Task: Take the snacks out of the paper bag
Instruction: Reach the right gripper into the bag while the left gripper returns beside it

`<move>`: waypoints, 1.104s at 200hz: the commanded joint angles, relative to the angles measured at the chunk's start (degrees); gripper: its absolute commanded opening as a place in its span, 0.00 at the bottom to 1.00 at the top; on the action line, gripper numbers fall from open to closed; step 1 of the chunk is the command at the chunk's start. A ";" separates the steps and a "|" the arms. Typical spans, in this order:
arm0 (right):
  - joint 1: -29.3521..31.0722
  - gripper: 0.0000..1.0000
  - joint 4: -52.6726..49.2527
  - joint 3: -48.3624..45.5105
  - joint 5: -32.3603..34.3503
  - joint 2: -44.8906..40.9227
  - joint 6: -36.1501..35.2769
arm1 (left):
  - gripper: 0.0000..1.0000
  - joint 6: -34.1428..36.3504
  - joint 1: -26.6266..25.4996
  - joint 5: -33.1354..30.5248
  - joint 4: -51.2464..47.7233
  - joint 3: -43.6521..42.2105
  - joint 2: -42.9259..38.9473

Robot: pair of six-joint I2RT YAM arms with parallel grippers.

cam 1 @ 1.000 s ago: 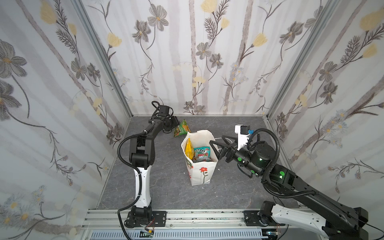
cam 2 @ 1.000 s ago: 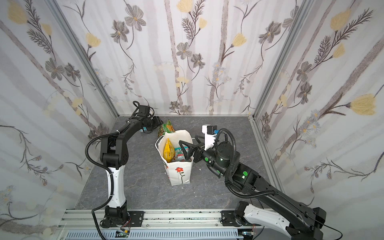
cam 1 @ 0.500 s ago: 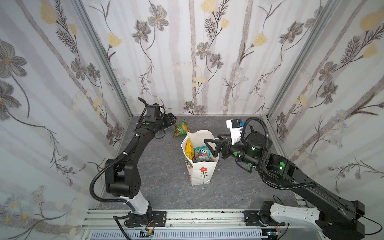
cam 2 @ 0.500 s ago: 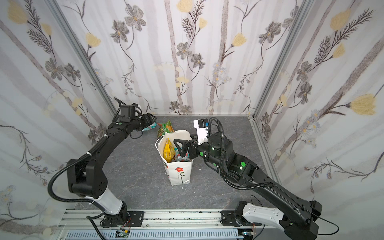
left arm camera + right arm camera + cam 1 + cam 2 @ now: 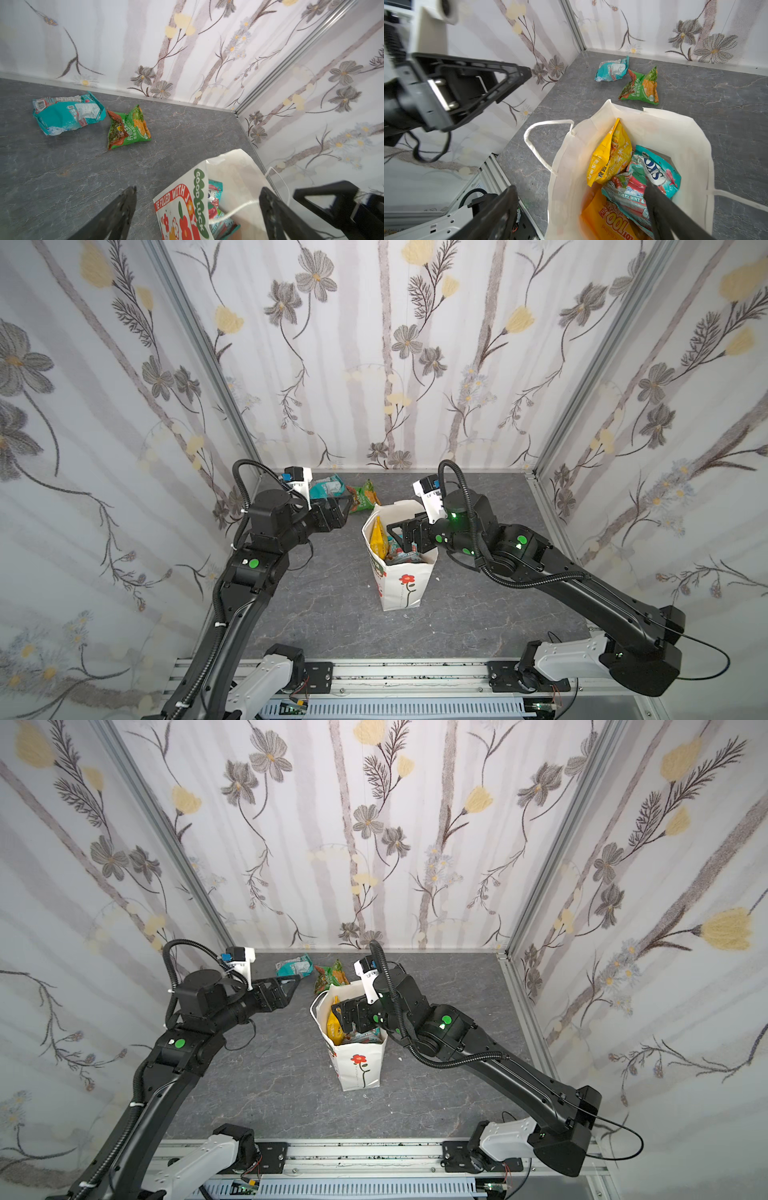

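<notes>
White paper bag (image 5: 401,589) — red flower on black stem; another face has a green band and red lettering. One teal packet (image 5: 68,114) with white patches, one green-orange packet (image 5: 127,128), a yellow packet (image 5: 610,155), a teal-and-red packet (image 5: 654,172) with white lettering, an orange packet (image 5: 604,222). Dark grey tabletop (image 5: 332,614), marble-veined. White walls (image 5: 374,344) — grey and yellow flowers.

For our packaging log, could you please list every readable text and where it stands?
"GOOD LUCK": green band, paper bag.
"E FILLED WITH JOY": red band, same bag, start hidden.
"OX'S": teal packet in the bag.
"BARLEY MINT &": apparently the same packet.
"100": orange packet.
Chinese print on green packet, yellow packet: too small to read.
</notes>
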 commanded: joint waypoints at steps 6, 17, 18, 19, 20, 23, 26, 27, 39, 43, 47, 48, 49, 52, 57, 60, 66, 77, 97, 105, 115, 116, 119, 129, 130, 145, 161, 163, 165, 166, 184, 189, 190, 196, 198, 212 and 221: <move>-0.45 0.93 -1.26 2.60 -1.36 3.79 -1.76 | 0.94 6.24 -3.66 -3.64 -8.71 2.23 -3.91; -0.62 0.92 -1.68 3.45 -1.92 5.66 -2.05 | 0.94 7.66 -5.80 -4.12 -11.15 3.60 -4.89; -0.63 0.92 -1.75 3.49 -1.95 6.11 -2.06 | 0.94 7.77 -5.97 -4.14 -11.40 3.73 -4.91; -0.64 0.92 -1.79 3.56 -1.96 6.46 -2.06 | 0.94 7.91 -6.14 -4.24 -11.53 3.93 -5.00; -0.64 0.92 -1.81 3.59 -2.02 6.68 -2.07 | 0.94 8.03 -6.35 -4.29 -11.81 4.03 -5.09; -0.72 0.92 -1.98 3.76 -2.07 7.21 -2.07 | 0.94 8.37 -6.94 -4.38 -12.58 4.42 -5.33; -0.81 0.92 -2.09 3.93 -2.19 7.65 -2.15 | 0.94 8.73 -7.57 -4.52 -13.19 4.80 -5.54; -0.86 0.92 -2.14 3.95 -2.26 7.76 -2.20 | 0.94 8.88 -7.78 -4.56 -13.43 4.94 -5.58; -0.90 0.90 -2.61 4.32 -2.83 9.26 -2.55 | 0.95 10.33 -10.36 -5.33 -16.18 6.88 -5.80; -0.91 0.90 -2.82 4.40 -3.05 9.60 -2.67 | 0.96 10.74 -11.18 -5.63 -17.34 7.62 -5.76; -0.86 0.90 -2.88 4.31 -3.18 10.12 -2.76 | 0.97 11.25 -11.92 -5.73 -18.42 8.30 -5.64; -0.89 0.90 -2.93 4.31 -3.24 10.27 -2.81 | 0.97 11.41 -12.15 -5.78 -18.73 8.54 -5.63; -0.99 0.90 -2.95 4.32 -3.27 10.35 -2.84 | 0.98 11.53 -12.35 -5.81 -19.02 8.75 -5.54; -1.01 0.90 -3.04 4.32 -3.37 10.68 -2.86 | 0.98 11.95 -12.97 -5.90 -19.91 9.47 -5.37; -1.00 0.90 -3.24 4.33 -3.51 11.18 -2.92 | 0.99 12.67 -13.85 -5.92 -21.72 10.65 -4.88; -1.00 0.90 -3.33 4.32 -3.54 11.47 -2.99 | 0.99 13.07 -14.35 -5.96 -22.67 11.36 -4.63; -1.06 0.89 -3.50 4.32 -3.80 12.11 -3.11 | 0.99 13.86 -15.53 -6.13 -24.72 13.00 -4.03; -1.17 0.89 -4.00 4.32 -4.32 13.23 -3.13 | 1.00 15.29 -17.54 -6.80 -28.03 15.52 -3.03; -1.57 0.88 -4.85 4.63 -5.03 15.32 -3.20 | 1.00 18.08 -21.09 -8.56 -32.72 19.19 -1.52; -1.65 0.88 -5.33 4.89 -5.07 16.16 -3.29 | 1.00 19.03 -22.25 -9.19 -34.54 20.02 -0.84; -1.70 0.88 -5.83 5.27 -5.19 17.31 -3.62 | 1.00 20.21 -23.59 -9.71 -36.68 22.66 0.15; -1.66 0.88 -5.85 5.33 -5.21 17.38 -3.63 | 1.00 20.29 -23.78 -9.75 -36.78 22.75 0.25; -1.69 0.87 -6.00 5.37 -5.18 17.65 -3.65 | 1.00 20.49 -24.20 -9.90 -37.33 23.09 0.56; -1.79 0.87 -6.23 5.62 -5.06 18.65 -3.66 | 1.00 21.22 -25.35 -10.89 -38.55 23.91 1.31; -1.79 0.87 -6.23 5.63 -5.01 18.76 -3.66 | 1.00 21.23 -25.59 -11.00 -38.60 23.99 1.36; -1.91 0.86 -6.57 5.81 -4.97 20.09 -3.74 | 1.00 21.83 -26.86 -12.06 -38.64 24.17 1.58; -2.00 0.85 -6.84 5.82 -4.89 21.24 -3.87 | 1.00 22.18 -27.35 -12.12 -38.21 23.99 1.53; -2.04 0.85 -6.84 5.82 -4.99 21.34 -3.84 | 1.00 22.26 -27.39 -12.08 -38.16 23.99 1.50; -2.05 0.85 -6.91 5.82 -4.95 21.55 -3.90 | 1.00 22.33 -27.44 -12.05 -38.12 23.92 1.52; -2.01 0.85 -6.92 5.82 -4.96 21.56 -3.86 | 1.00 22.31 -27.47 -12.06 -38.07 23.91 1.51; -2.00 0.85 -7.19 5.66 -4.85 22.57 -4.00 | 1.00 22.46 -27.53 -12.48 -37.70 23.73 1.68; -2.04 0.85 -7.13 5.56 -4.80 22.68 -3.96 | 1.00 22.47 -27.62 -12.63 -37.63 23.76 1.80; -2.04 0.85 -7.12 5.56 -4.80 22.79 -3.98 | 1.00 22.47 -27.64 -12.70 -37.61 23.74 1.78; -2.05 0.85 -7.17 5.42 -4.78 23.13 -3.97 | 1.00 22.54 -27.64 -12.90 -37.59 23.81 1.96; -2.09 0.85 -7.23 5.39 -4.79 23.25 -4.04 | 1.00 22.55 -27.66 -12.94 -37.59 23.74 1.98; -2.05 0.85 -7.18 5.07 -4.86 23.99 -4.05 | 1.00 22.56 -27.66 -12.97 -37.28 23.64 2.19; -2.02 0.85 -7.19 4.94 -4.88 24.61 -4.00 | 1.00 22.55 -27.67 -12.66 -37.00 23.66 2.34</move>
